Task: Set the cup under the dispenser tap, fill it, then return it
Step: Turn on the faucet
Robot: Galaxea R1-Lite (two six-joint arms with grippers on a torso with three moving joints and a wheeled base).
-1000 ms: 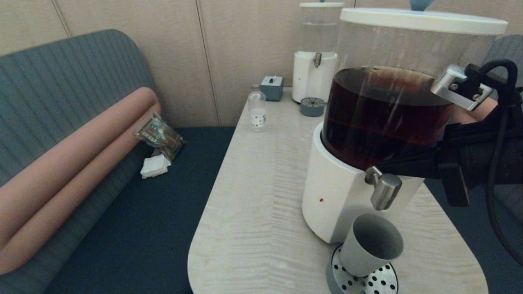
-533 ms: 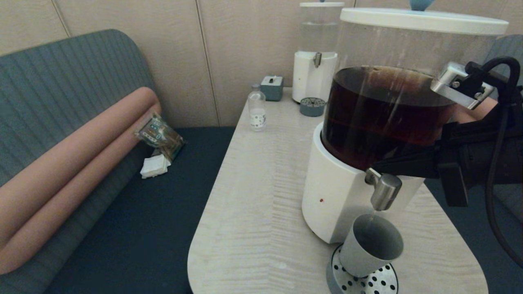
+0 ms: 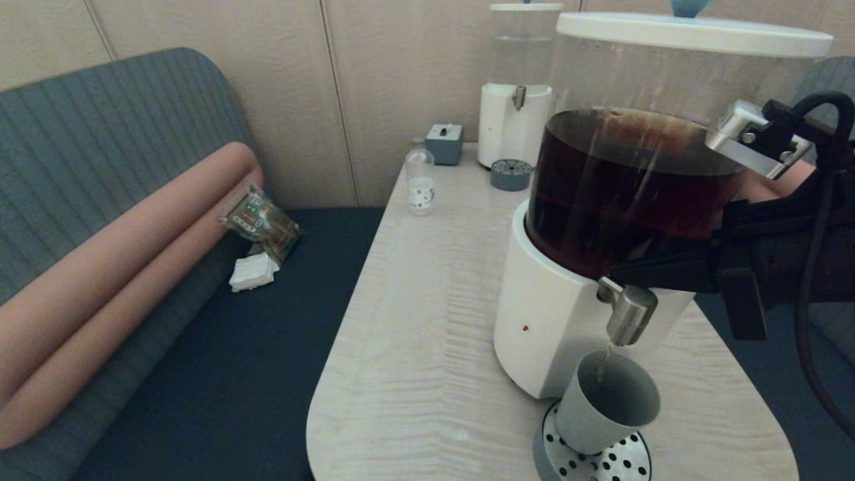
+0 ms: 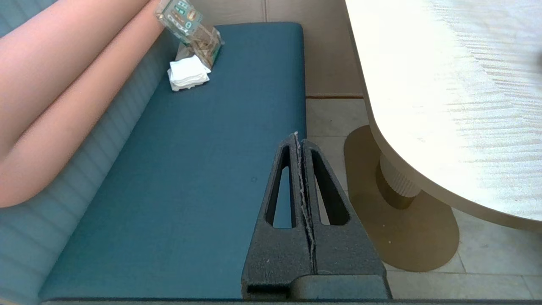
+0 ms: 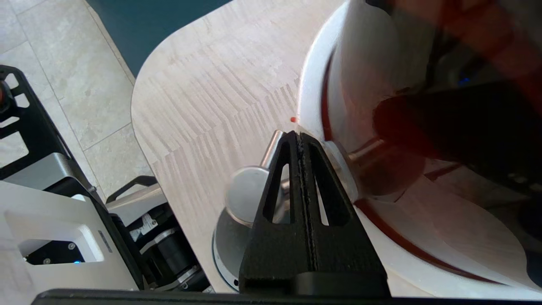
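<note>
Right gripper [image 5: 300, 140]: fingers pressed together, tips against the dispenser tap [image 3: 628, 312]. Head view shows the cup [image 3: 606, 403] beneath.

Right arm [image 3: 775, 267] is matte black with a thick black cable and silver screwed bracket; both grippers have black, rough-textured triangular fingers [image 4: 292, 199] with slot cutouts.

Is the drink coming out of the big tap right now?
Yes, on. A thin stream falls from the dispenser tap into the cup standing on the drip tray. The right gripper, fingers shut, is at the tap.
</note>
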